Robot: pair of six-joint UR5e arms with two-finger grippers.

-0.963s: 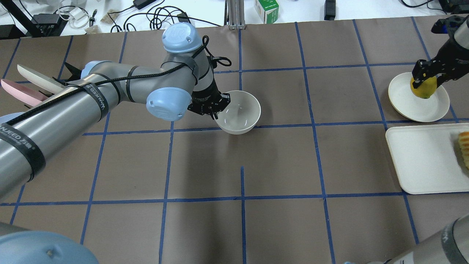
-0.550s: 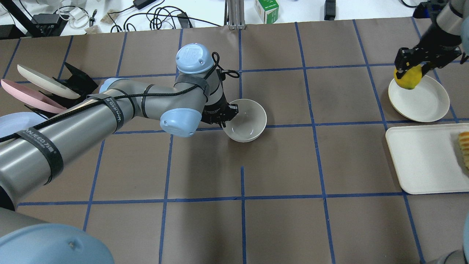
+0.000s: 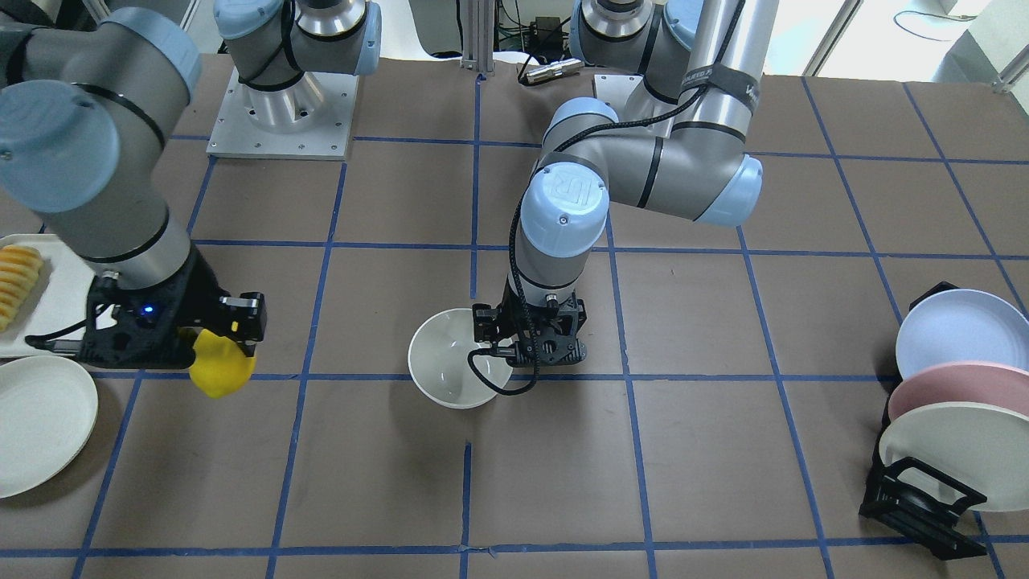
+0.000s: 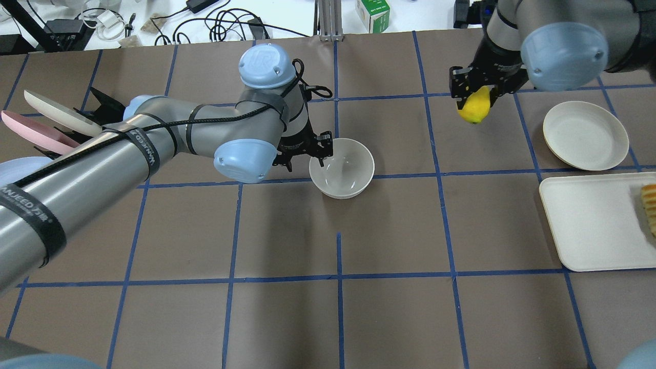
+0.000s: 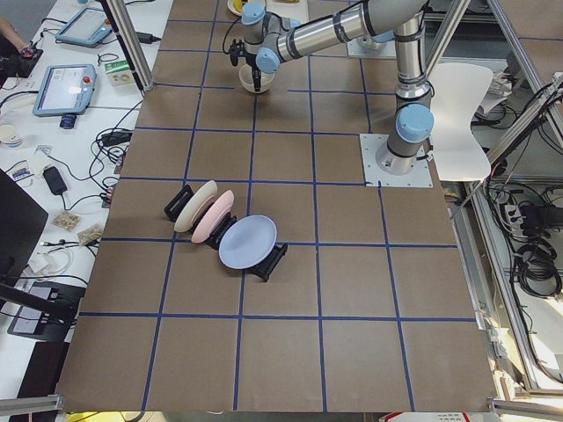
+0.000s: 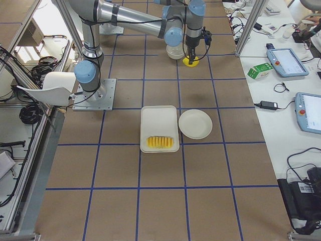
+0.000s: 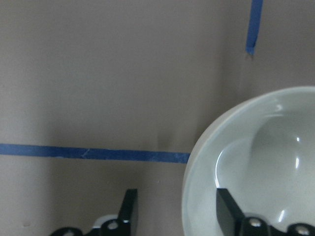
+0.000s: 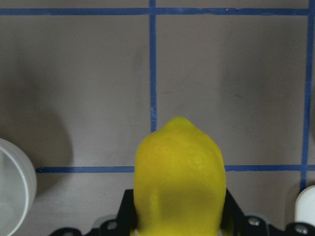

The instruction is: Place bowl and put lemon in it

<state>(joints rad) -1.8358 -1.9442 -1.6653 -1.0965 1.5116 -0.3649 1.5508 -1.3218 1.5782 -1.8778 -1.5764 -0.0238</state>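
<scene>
The off-white bowl (image 4: 342,167) stands upright on the brown table near the middle; it also shows in the front view (image 3: 456,358). My left gripper (image 4: 307,160) is open at the bowl's left rim. In the left wrist view one finger (image 7: 227,212) is inside the bowl (image 7: 266,162) and the other is outside it. My right gripper (image 4: 474,100) is shut on the yellow lemon (image 4: 474,107) and holds it above the table, to the right of the bowl and farther back. The lemon shows at the lower middle of the right wrist view (image 8: 179,177), and the front view shows it too (image 3: 217,366).
A shallow white plate (image 4: 586,135) lies at the right. A white tray (image 4: 594,225) with sliced ridged food (image 4: 650,207) is in front of it. A black rack of plates (image 4: 51,128) stands at the far left.
My right gripper lifted the lemon off the shallow plate and carried it left, toward the bowl. My left gripper moved the bowl slightly right, set it down and opened.
</scene>
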